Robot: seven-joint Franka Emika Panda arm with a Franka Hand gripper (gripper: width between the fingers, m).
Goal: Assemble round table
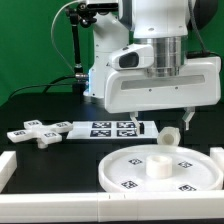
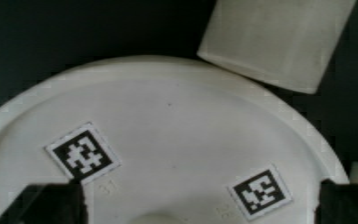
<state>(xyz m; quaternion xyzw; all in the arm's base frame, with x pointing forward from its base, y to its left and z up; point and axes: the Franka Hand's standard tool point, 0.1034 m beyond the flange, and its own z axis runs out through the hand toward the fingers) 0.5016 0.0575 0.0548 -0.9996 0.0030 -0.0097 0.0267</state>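
Wrist view shows the gripper [image 2: 202, 212] spread wide and empty, its dark fingertips [image 2: 51, 205] hanging over the round disc [image 2: 158, 110], which lies directly beneath it. The leg [image 2: 270, 45] sits just past the disc's rim, ahead of the gripper and apart from it. Its long axis appears skewed to the line between the jaws. You should expect to carry the gripper off the disc toward the leg and turn the wrist to straddle it. The cross-shaped base [image 1: 35, 132] lies well apart from the gripper.
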